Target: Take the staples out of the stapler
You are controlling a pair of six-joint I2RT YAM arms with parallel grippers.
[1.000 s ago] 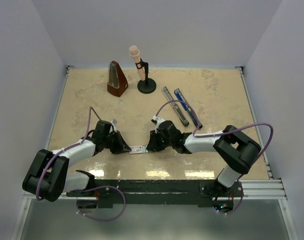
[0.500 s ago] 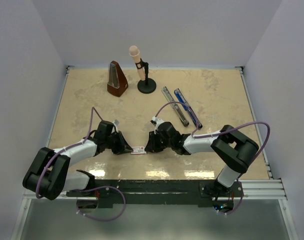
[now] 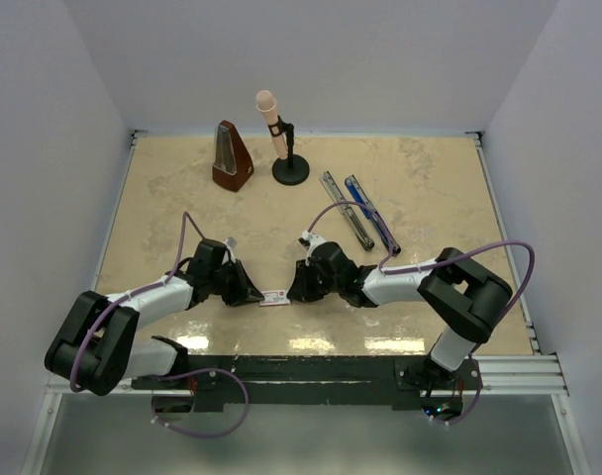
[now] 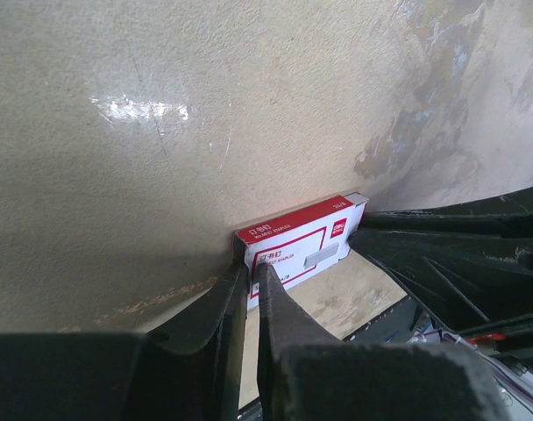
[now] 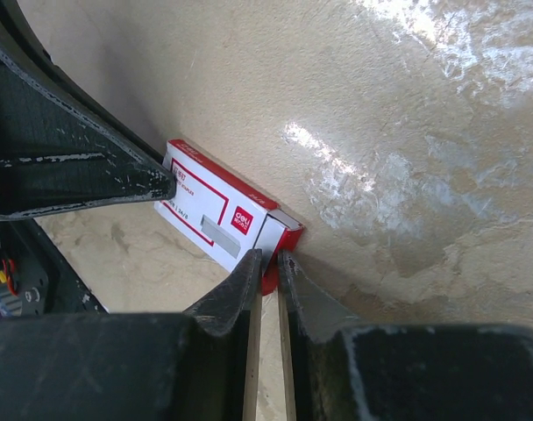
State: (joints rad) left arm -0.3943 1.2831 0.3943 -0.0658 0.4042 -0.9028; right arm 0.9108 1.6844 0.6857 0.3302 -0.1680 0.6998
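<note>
The stapler [image 3: 372,214] lies opened out at the middle right of the table, its blue-and-black body beside its silvery rail [image 3: 345,209]. No staples show in any view. Near the front edge a small white box with red print [image 3: 273,296] sits between both grippers. My left gripper [image 3: 251,294] is shut on the box's left end [image 4: 306,241], its tips [image 4: 252,274] pinching the edge. My right gripper [image 3: 294,292] is shut on the opposite end, where a red flap [image 5: 284,241] stands open at its tips [image 5: 271,261].
A brown pyramid metronome [image 3: 232,158] and a pink microphone on a black stand [image 3: 279,134] stand at the back of the table. The walls enclose the table on three sides. Purple cables loop over both arms.
The left arm has edged a little to the right against the box. The right jaws have squeezed slightly tighter on the box's end. The box has barely shifted.
</note>
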